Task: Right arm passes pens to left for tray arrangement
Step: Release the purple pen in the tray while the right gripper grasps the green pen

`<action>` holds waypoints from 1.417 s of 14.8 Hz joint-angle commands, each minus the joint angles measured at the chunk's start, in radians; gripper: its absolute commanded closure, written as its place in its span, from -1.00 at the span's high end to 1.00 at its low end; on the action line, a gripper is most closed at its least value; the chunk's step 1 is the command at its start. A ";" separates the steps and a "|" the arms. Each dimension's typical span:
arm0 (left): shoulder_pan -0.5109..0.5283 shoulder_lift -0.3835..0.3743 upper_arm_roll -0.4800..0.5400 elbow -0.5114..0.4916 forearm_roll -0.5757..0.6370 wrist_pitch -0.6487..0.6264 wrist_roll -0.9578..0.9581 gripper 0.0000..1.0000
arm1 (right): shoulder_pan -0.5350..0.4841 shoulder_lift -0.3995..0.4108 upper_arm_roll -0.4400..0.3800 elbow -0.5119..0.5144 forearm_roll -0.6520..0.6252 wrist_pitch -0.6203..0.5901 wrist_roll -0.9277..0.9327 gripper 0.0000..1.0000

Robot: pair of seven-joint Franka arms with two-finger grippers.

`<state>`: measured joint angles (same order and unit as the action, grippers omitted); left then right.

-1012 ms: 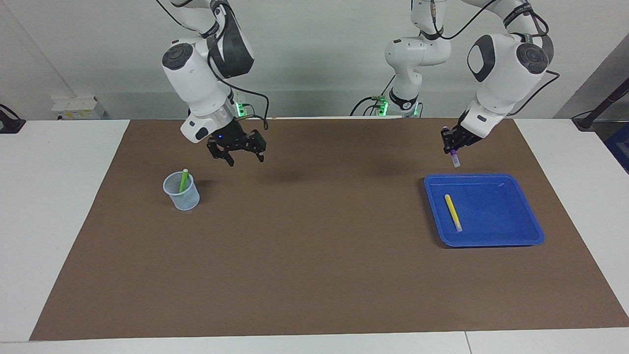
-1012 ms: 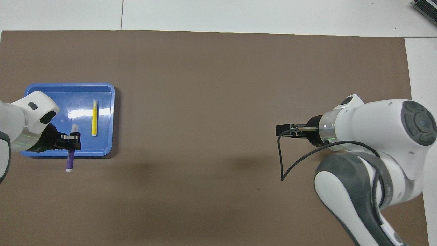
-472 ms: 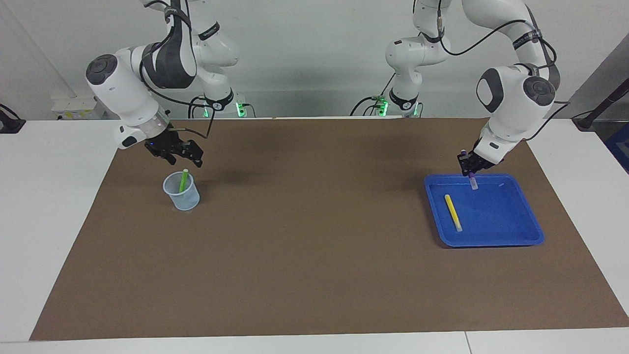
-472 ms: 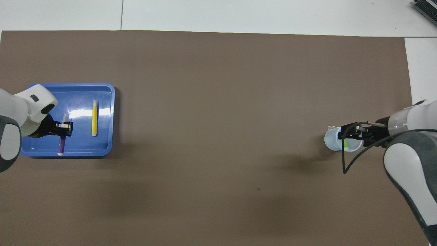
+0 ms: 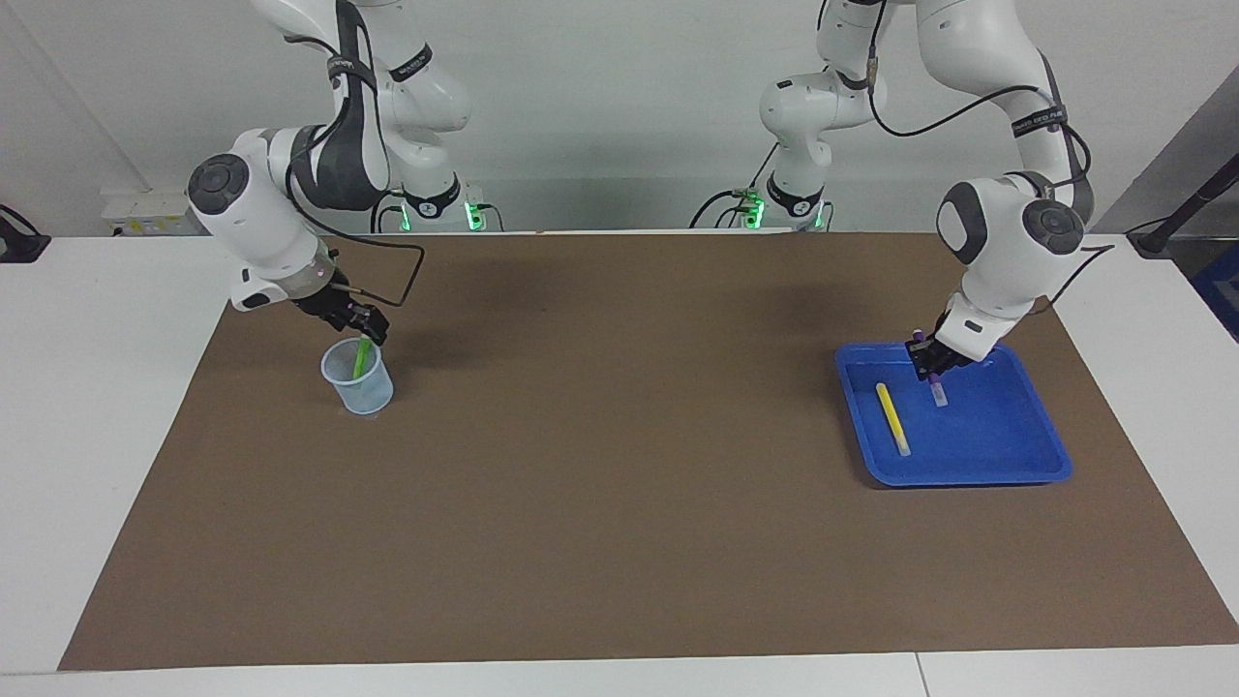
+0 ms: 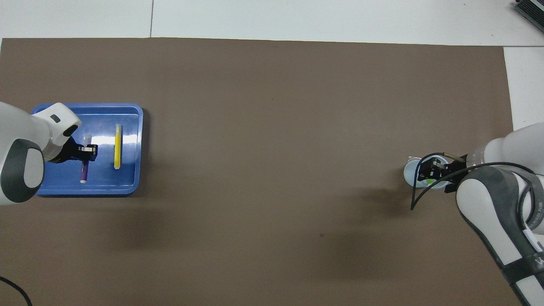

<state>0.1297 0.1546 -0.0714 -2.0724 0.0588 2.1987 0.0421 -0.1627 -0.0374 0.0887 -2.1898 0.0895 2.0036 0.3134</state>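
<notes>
Layout and clearance
- Brown rectangular table mat (image 5: pixel 619 503): bare across the whole centre and lower part of the facing view; white table surface (image 5: pixel 97 436) as a margin along the frame's left, right and bottom edges.
- Shallow bright blue plastic tray with rounded corners and raised rim (image 5: pixel 1050 460): right of centre in the facing view, mid-left in the overhead view (image 6: pixel 136 148); just inside the mat's edge at the left arm's end.
- Small translucent pale-blue plastic cup (image 5: pixel 360 387): left of centre in the facing view, at the right in the overhead view (image 6: pixel 409 175); well apart from the tray, open mat between.

Grippers
- Left gripper (image 5: pixel 931 360), black, two-finger: low over the tray's interior, near the rim nearest the robots. Clenched on the dark purple slim marker pen (image 5: pixel 937 391); grip near the pen's middle in the overhead view (image 6: pixel 89 154). Pen tilted, lower whitish tip over the tray floor; contact not discernible.
- Right gripper (image 5: pixel 360 327), black, two-finger: directly above the cup's mouth, at the top end of the bright green slim marker pen (image 5: pixel 360 360). Fingers astride the pen's tip in the overhead view (image 6: pixel 431 169); released or gripping not discernible.

Task items
- Yellow slim marker pen with whitish end (image 5: pixel 892 419): flat on the tray floor, beside the purple pen, roughly parallel to it in the overhead view (image 6: pixel 117 146), not touching.
- Green pen: upright with a slight lean inside the cup, top above the rim.
- Purple pen (image 6: pixel 83 171): whitish at both ends.
</notes>
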 commanded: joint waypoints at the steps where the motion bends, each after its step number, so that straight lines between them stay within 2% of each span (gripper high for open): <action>1: 0.022 0.066 -0.010 0.043 0.044 0.035 0.010 -1.00 | -0.004 -0.009 0.008 -0.010 -0.025 0.018 0.024 0.58; 4: 0.039 0.108 -0.010 0.063 0.058 0.064 0.012 -1.00 | -0.009 -0.007 0.008 -0.013 -0.024 0.017 0.026 0.43; 6: 0.048 0.129 -0.010 0.061 0.058 0.093 0.013 -1.00 | -0.009 -0.007 0.008 -0.024 -0.025 0.017 0.029 0.26; 9: 0.050 0.160 -0.010 0.043 0.058 0.171 0.013 -1.00 | -0.009 -0.007 0.008 -0.034 -0.025 0.017 0.032 0.18; 12: 0.048 0.164 -0.010 0.025 0.061 0.197 0.013 -1.00 | -0.008 -0.007 0.008 -0.045 -0.025 0.018 0.032 0.09; 14: 0.047 0.164 -0.011 0.031 0.059 0.178 0.012 -0.41 | -0.008 -0.006 0.008 -0.045 -0.025 0.020 0.027 -0.02; 15: 0.050 0.163 -0.013 0.038 0.049 0.147 0.007 -0.21 | -0.008 -0.006 0.008 -0.045 -0.025 0.020 0.024 -0.09; 16: 0.047 0.163 -0.013 0.054 0.046 0.112 0.002 0.06 | -0.009 -0.006 0.008 -0.045 -0.025 0.018 0.021 -0.25; 17: 0.045 0.164 -0.013 0.075 0.032 0.080 0.001 0.23 | -0.009 -0.006 0.008 -0.045 -0.025 0.018 0.020 -0.44; 19: 0.050 0.166 -0.011 0.113 -0.045 0.024 -0.001 0.24 | -0.009 -0.006 0.008 -0.045 -0.025 0.017 -0.006 -0.95; 21: 0.048 0.166 -0.013 0.146 -0.054 -0.028 -0.002 0.24 | -0.009 -0.006 0.008 -0.045 -0.025 0.008 -0.016 -1.00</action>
<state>0.1674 0.3022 -0.0751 -1.9851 0.0269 2.2359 0.0442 -0.1633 -0.0407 0.0869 -2.2144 0.0849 2.0038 0.3165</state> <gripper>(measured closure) 0.396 0.828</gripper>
